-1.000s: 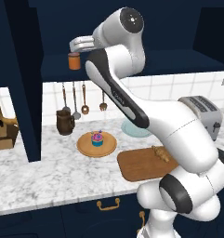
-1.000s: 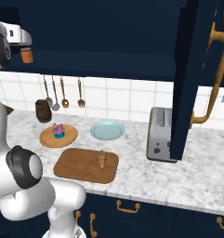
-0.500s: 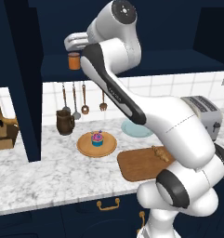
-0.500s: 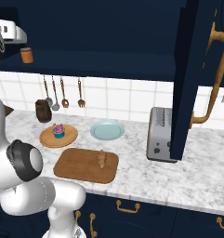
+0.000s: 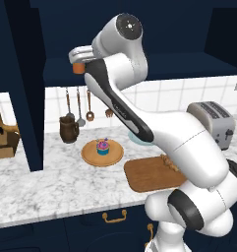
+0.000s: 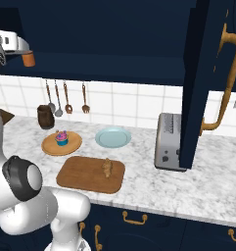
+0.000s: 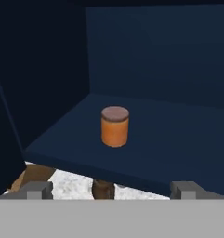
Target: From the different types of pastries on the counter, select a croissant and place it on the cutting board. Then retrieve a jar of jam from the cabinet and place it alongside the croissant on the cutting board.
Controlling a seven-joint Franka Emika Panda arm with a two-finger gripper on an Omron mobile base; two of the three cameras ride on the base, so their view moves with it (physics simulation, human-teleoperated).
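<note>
The jar of jam [image 7: 115,126], orange with a darker lid, stands upright on the navy shelf of the cabinet [image 7: 178,139]. My gripper [image 7: 111,190] is open in front of the shelf edge, short of the jar, with nothing between its fingers. From the base, the jar [image 5: 79,68] [image 6: 29,60] sits just below and beyond the hand [image 5: 80,53] [image 6: 14,43]. The croissant [image 5: 166,161] [image 6: 107,167] lies on the brown cutting board [image 5: 144,177] [image 6: 80,176] on the marbled counter [image 5: 51,187]. The cupcake [image 5: 103,146] [image 6: 61,138] sits on a round wooden plate [image 5: 115,155].
A dark mug [image 5: 68,130] and hanging utensils [image 5: 79,106] are at the wall under the shelf. A pale blue plate [image 6: 113,137] lies behind the board. A toaster [image 6: 168,142] stands at the right, beside an open navy cabinet door [image 6: 207,83]. A knife block [image 5: 4,142] is far left.
The hand has shifted a little to the left and lower in front of the cabinet shelf. The jaws stay open; jar, croissant and cupcake have not moved.
</note>
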